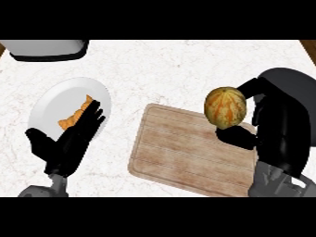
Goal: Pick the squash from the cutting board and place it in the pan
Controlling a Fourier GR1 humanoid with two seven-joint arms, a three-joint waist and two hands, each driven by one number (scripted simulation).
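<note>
**Squash held over the board edge, pan mostly hidden behind the arm**

The right hand point(259, 118) has its fingers and thumb curled round the squash point(226, 107), holding it above the upper right corner of the cutting board point(180, 152). The squash appears clear of the wood, though how high it sits cannot be judged from this steep view. The pan point(304, 92) lies just to the right, dark and largely covered by the right forearm and hand.

The main risk, as I judge it, is the release. The squash is round and smooth-looking, so if it is let go over the pan's rim rather than its middle, it may roll off onto the worktop point(174, 65). Since the hand blocks sight of the pan's near edge, misjudging that edge seems likely. A knock against the rim could also shift the pan.

The left hand point(71, 139) rests open, fingers straight, over a white plate point(58, 99) carrying an orange food item point(75, 118); it poses little trouble if it keeps out of the way.
</note>
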